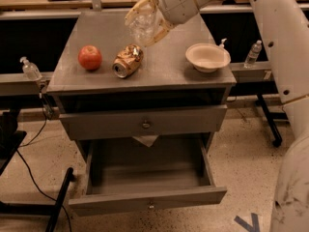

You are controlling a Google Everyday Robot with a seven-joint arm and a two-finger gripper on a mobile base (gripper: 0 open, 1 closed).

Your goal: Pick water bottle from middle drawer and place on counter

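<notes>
My gripper (pixel 138 32) is shut on the water bottle (pixel 145 23), a small clear crinkled bottle held tilted between the cream fingers (pixel 155 35). It is over the back middle of the counter (pixel 96 30), the grey metal top of the cabinet. I cannot tell whether the bottle touches the top. The middle drawer (pixel 147 199) is pulled open below, and its tray looks empty.
On the counter are a red apple (pixel 90 57), a crushed gold can (pixel 127 61) lying on its side right below the bottle, and a cream bowl (pixel 207 57). The drawer above (pixel 145 123) is closed. A pump bottle (pixel 30 69) stands left, a slim bottle (pixel 253 53) right.
</notes>
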